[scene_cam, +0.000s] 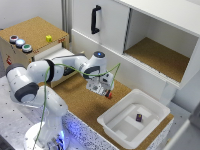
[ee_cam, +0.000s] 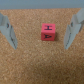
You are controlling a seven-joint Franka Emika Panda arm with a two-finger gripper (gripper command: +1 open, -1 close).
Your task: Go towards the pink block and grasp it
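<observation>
The pink block (ee_cam: 47,33) is a small reddish-pink cube with a dark letter mark on its top, lying on the cork board. In the wrist view it sits between my two fingers (ee_cam: 74,31), with a gap on each side. My gripper (ee_cam: 41,32) is open and not touching it. In the exterior view the gripper (scene_cam: 105,93) hangs low over the cork surface (scene_cam: 80,100), and the pink block (scene_cam: 109,95) shows as a small red spot at the fingertips. The dark purple block (scene_cam: 138,118) lies in the white tray. The yellow block (scene_cam: 48,38) sits on the cork-topped box.
A white tray (scene_cam: 120,127) stands to the exterior view's right of the gripper. A cork-topped box (scene_cam: 30,30) with coloured buttons (scene_cam: 20,42) stands at the back left. A white cabinet (scene_cam: 145,35) with a black handle (scene_cam: 95,19) and an open compartment rises behind.
</observation>
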